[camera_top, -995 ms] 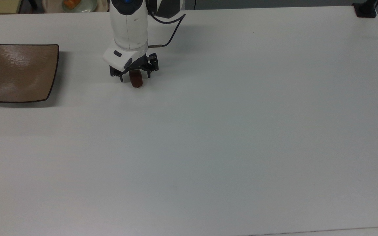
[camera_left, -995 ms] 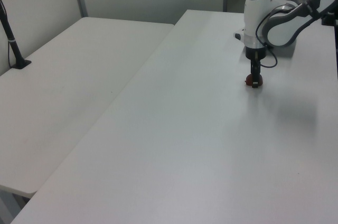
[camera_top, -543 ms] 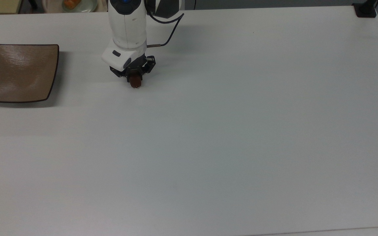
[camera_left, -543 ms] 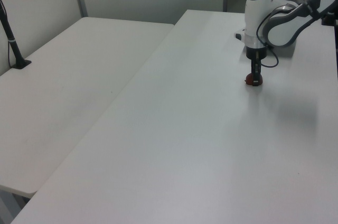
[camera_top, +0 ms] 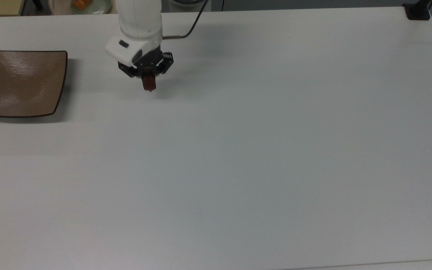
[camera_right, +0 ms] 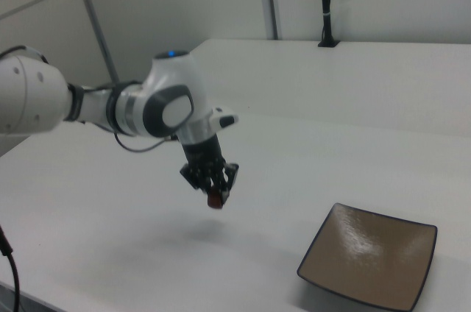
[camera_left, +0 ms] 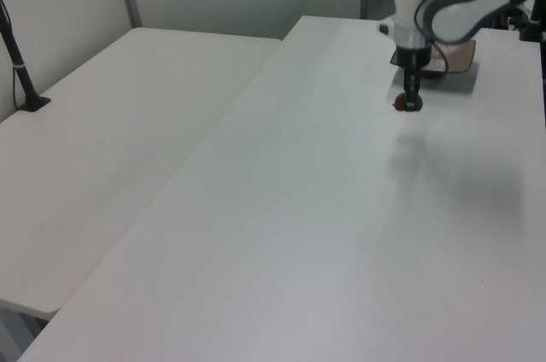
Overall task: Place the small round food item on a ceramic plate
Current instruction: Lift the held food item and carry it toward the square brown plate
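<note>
The arm is pointing the claw (camera_top: 149, 83) straight downward, gripping the small round food item (camera_right: 215, 199) and suspending it above the worktop (camera_top: 238, 150). The ceramic plate (camera_top: 23, 83) is sitting well apart, toward the top view's left.

Even, bright overhead light washes the white counter (camera_top: 276, 150) pale grey-blue. A soft shadow falls under the arm in the top view's upper left. Glare streaks the ceramic plate (camera_top: 23, 83). All views look slightly soft and grainy.
</note>
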Controlling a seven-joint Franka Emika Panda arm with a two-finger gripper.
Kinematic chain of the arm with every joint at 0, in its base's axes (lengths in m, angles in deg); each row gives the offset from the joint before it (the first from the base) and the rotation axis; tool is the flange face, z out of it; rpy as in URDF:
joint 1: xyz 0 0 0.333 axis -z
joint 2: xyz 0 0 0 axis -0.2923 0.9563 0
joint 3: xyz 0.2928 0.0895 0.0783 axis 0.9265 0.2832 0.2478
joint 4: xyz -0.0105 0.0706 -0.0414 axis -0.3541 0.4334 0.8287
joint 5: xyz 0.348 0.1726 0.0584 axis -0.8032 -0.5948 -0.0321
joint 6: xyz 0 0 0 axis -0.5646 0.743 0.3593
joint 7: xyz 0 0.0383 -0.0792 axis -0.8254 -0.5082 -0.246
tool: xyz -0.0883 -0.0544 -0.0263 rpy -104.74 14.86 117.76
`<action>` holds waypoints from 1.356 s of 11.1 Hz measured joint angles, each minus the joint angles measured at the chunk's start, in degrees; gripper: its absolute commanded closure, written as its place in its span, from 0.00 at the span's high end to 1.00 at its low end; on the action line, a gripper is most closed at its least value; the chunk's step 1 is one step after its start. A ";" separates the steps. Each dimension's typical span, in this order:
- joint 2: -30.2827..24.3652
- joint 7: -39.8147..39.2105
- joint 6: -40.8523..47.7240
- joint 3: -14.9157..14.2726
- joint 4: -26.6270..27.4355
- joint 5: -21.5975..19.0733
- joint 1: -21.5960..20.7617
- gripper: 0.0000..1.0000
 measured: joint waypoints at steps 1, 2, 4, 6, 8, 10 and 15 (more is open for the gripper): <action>-1.40 -0.20 4.50 0.00 -3.23 -1.00 0.00 0.25; -2.35 -1.09 8.33 0.00 -6.48 -1.92 0.12 0.25; -3.02 -4.45 15.01 -0.02 -13.51 -5.93 1.37 0.25; -3.11 -7.53 21.37 -0.07 -20.95 -8.33 3.88 0.25; -3.09 -9.44 24.21 -0.12 -23.97 -8.51 6.32 0.25; -2.70 -13.11 24.30 -0.17 -24.31 -8.52 9.61 0.25; 2.02 -25.66 16.58 -0.86 -24.40 -8.52 20.29 0.26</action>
